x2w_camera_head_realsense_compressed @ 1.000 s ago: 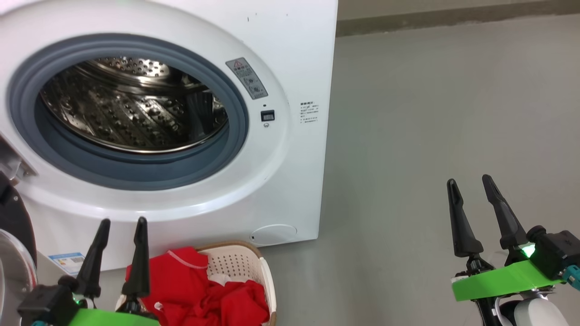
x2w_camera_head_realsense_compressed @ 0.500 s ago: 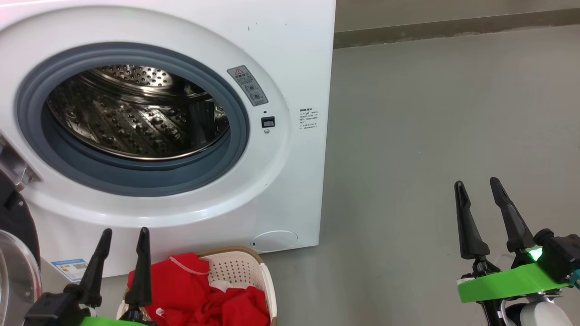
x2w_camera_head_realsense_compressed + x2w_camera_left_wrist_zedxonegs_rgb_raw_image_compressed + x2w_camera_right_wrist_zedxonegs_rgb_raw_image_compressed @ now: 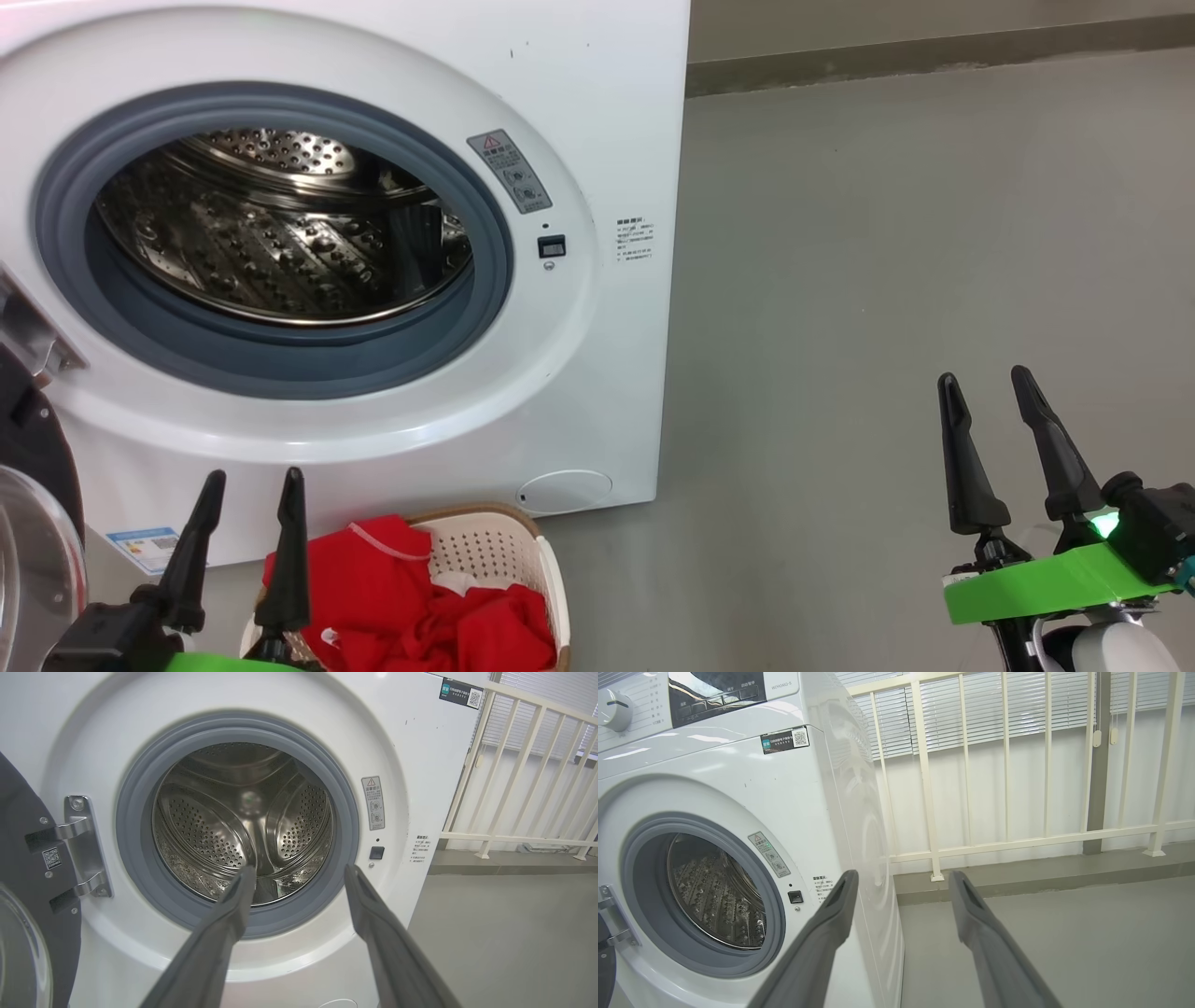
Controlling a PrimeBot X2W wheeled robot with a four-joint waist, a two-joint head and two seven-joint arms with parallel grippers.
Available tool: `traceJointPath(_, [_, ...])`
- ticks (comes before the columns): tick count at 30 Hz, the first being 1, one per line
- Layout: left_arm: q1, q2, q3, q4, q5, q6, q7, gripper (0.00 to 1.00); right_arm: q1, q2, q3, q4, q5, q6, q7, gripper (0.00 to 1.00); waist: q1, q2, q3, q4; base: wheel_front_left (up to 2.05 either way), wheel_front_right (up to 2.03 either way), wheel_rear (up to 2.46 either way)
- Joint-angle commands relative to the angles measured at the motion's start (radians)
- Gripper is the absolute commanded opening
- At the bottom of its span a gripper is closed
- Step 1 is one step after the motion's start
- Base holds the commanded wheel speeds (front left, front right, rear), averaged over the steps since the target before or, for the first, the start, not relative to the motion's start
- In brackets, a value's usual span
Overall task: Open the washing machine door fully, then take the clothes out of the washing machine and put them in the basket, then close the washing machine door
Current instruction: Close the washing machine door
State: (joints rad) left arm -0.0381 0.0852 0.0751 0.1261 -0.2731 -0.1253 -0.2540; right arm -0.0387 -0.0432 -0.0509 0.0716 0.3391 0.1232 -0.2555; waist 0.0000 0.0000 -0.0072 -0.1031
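The white washing machine [image 3: 616, 112] stands with its steel drum [image 3: 271, 233] bare and no fabric showing inside it. Its door [image 3: 33, 523] hangs swung out at the far left, black rim and glass bowl partly cut off; the left wrist view shows the door [image 3: 28, 896] on its hinge. Red clothes [image 3: 411, 607] with white trim lie heaped in the cream basket [image 3: 551, 579] on the floor below the opening. My left gripper [image 3: 250, 476] hovers open beside the basket, nothing between its fingers. My right gripper [image 3: 982, 375] is open over bare floor at the right.
Grey floor [image 3: 887, 280] stretches to the right of the machine. A cream railing [image 3: 1008, 765] with blinds behind it stands on a raised kerb past the machine's side. A blue label [image 3: 140, 549] sits low on the machine front.
The head camera tilted slightly, shifting the machine down in the picture and then a little up. Both grippers hold nearly the same pose, still open.
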Motion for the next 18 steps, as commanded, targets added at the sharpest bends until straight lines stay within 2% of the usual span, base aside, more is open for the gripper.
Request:
traceJointPath(1, [-0.018,0.013,0.037,-0.029,0.007,-0.005,-0.008,1.00,-0.005,-0.007,0.020,-0.028,-0.016,0.008,-0.006,1.00,0.0000,0.0000,0.000,0.001,-1.05,1.05,0.00])
traceJointPath(9, [-0.020,0.007,0.033,-0.032,0.009,-0.005,-0.008,1.00,-0.010,-0.007,0.019,-0.026,-0.017,0.008,-0.006,1.00,0.0000,0.0000,0.003,0.003,-1.66,1.66,0.00])
traceJointPath(18, [-0.019,0.029,-0.003,-0.055,-0.025,-0.005,-0.008,1.00,-0.013,-0.007,0.015,-0.020,-0.021,0.008,-0.006,1.00,0.0000,0.0000,0.010,0.005,-1.61,1.61,0.00])
